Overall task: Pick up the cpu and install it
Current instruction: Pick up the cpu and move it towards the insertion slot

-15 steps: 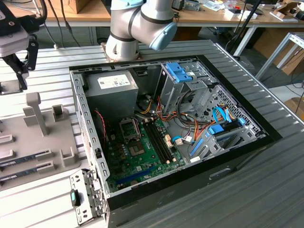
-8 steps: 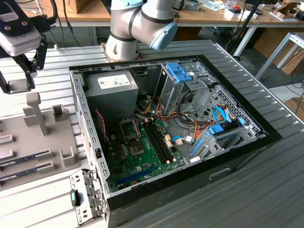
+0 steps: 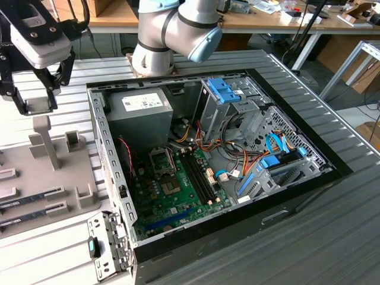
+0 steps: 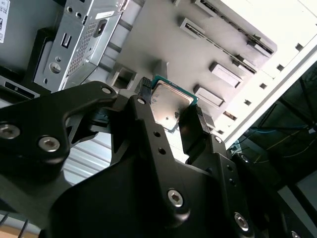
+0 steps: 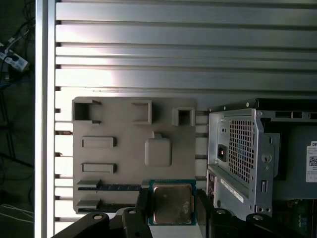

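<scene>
Grey tray (image 5: 124, 129), hand (image 5: 172, 207) clamping cpu (image 5: 172, 198), edges hidden

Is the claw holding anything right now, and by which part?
Yes: the small flat square silver-grey cpu with a green rim, gripped by the claw on two opposite edges.

The exterior view looks obliquely down from a raised, distant position onto the open computer case (image 3: 110, 154) on the ribbed desk (image 3: 332, 237), with the grey tray (image 3: 59, 178) at the exterior view's left. The first wrist view faces straight down past the tool (image 5: 172, 198). The second wrist view looks along the tool at close range, tilted. Both wrist views share the cpu (image 5: 172, 206), the tray and the case's rear corner.
</scene>
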